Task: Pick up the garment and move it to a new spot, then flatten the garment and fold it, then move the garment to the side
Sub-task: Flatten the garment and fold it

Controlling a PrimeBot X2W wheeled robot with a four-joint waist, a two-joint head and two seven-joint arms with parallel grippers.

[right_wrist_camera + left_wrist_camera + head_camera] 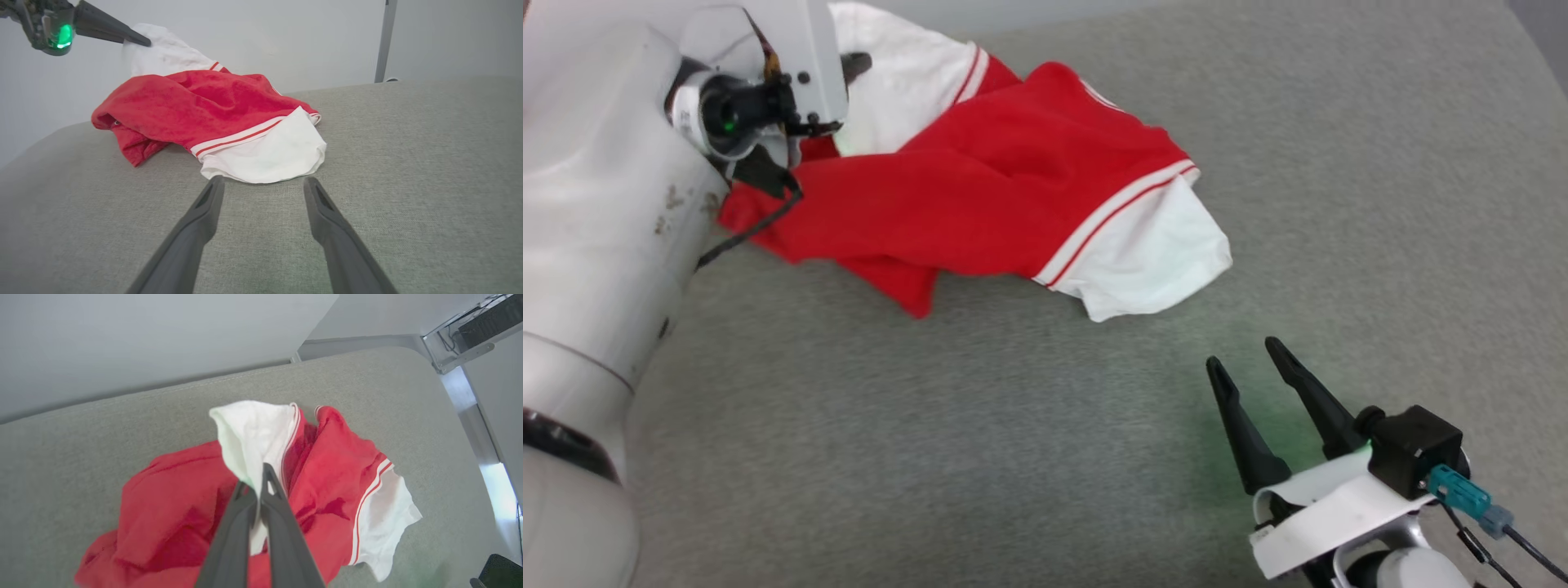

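- Garment (pixel 980 196): a bright red jersey T-shirt with white sleeves and red-and-white stripe trim at the sleeve seams. It lies crumpled in a loose heap on the grey fabric surface (pixel 1013 425), toward the far left in the head view.
- One white sleeve (pixel 1156 261) spreads flat on the surface at the heap's near right. The other white sleeve (pixel 253 433) is raised above the red body.
- Left gripper (pixel 256 479): fingers pressed together on the raised sleeve, with white cloth pinched between them.
- Right gripper (pixel 1245 353): fingers spread wide and holding nothing, low over bare surface near the flat sleeve and apart from it.
- Hidden: the body is folded in on itself, so front cannot be told from back. A white mark at the far red edge (pixel 1098 91) is too small to read.
- The pale left forearm (pixel 596 204) covers the heap's left edge in the head view, and the wrist housing there covers most of the left gripper's fingers.
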